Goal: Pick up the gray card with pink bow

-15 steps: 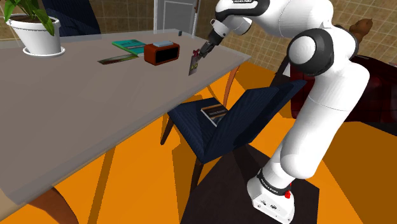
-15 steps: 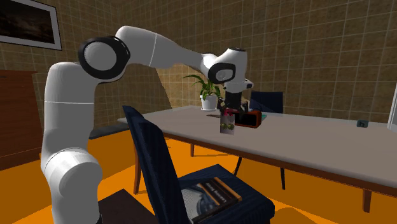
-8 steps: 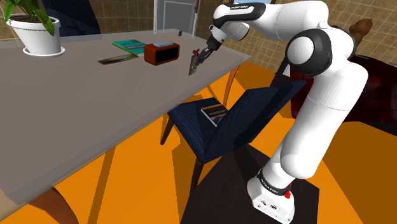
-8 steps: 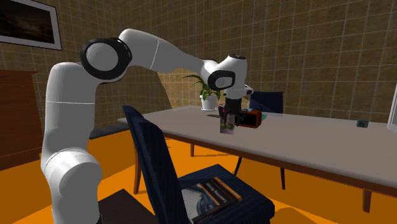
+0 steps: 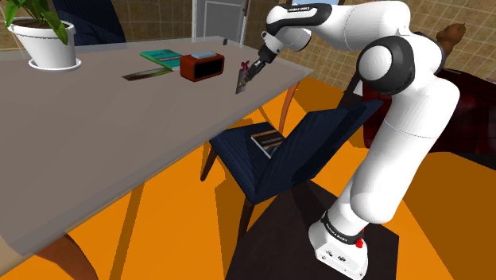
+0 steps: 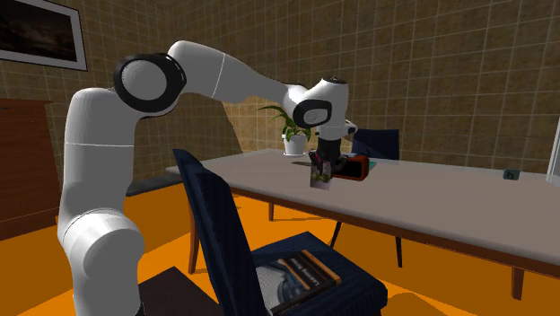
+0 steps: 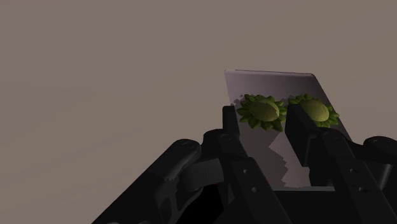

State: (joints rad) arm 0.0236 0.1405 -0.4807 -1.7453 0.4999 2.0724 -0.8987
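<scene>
Pincer [image 5: 249, 71] first, in the shoulder view: it is open at the top of the card [image 5: 240, 81]. The card stands upright near the table's [image 5: 95, 135] edge, just beside the red box [image 5: 202, 66]. The card's low edge touches the table. A white pot [image 5: 49, 46] with a green plant [image 5: 36, 12] in it stands well apart, at the table's other end. The arm [image 5: 397, 71] goes up from the stand [image 5: 342, 243], bends at the top and reaches left, with the hand tipped down.

In the second exterior view the pincer [image 6: 321, 167] points down and is at the card [image 6: 319, 179] in front of the box [image 6: 352, 167]. The pot [image 6: 294, 144] is behind them. The arm [image 6: 215, 76] makes a big arch over a blue chair [image 6: 211, 224] with a book [image 6: 305, 267] on its seat.

In the wrist view the two fingers [image 7: 230, 127] are open at the card [image 7: 270, 86]. It is grey, with two round green leafy shapes side by side and a jagged mark below them. The table [image 7: 95, 76] is behind it.
</scene>
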